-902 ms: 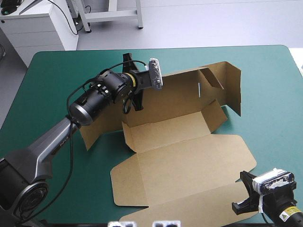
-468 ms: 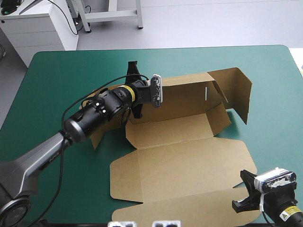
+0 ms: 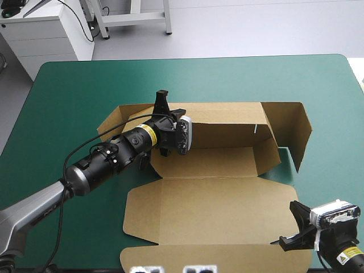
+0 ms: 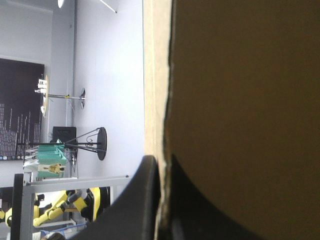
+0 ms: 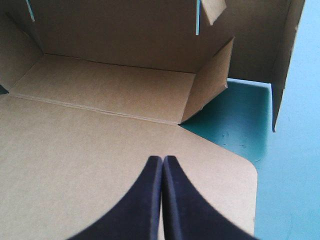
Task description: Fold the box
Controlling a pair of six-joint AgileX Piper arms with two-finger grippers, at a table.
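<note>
Now the box (image 3: 216,199) sits squarer on the counter (image 3: 74,85), rear wall drawn upright by the pinching left fingers (image 4: 142,210); side walls likely come next; right fingers (image 5: 150,200), closed and empty, hover over its lid.

The box (image 3: 216,199) sits centred on the counter (image 3: 68,91) — back wall raised, lid flat toward the near edge. The left gripper (image 4: 160,162) is on that wall's left part; the right gripper (image 5: 162,160) is over the lid's right corner.

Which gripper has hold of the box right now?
The left gripper: it is shut on the raised back wall of the box. The right gripper is shut on nothing, over the right edge of the flat lid.
</note>
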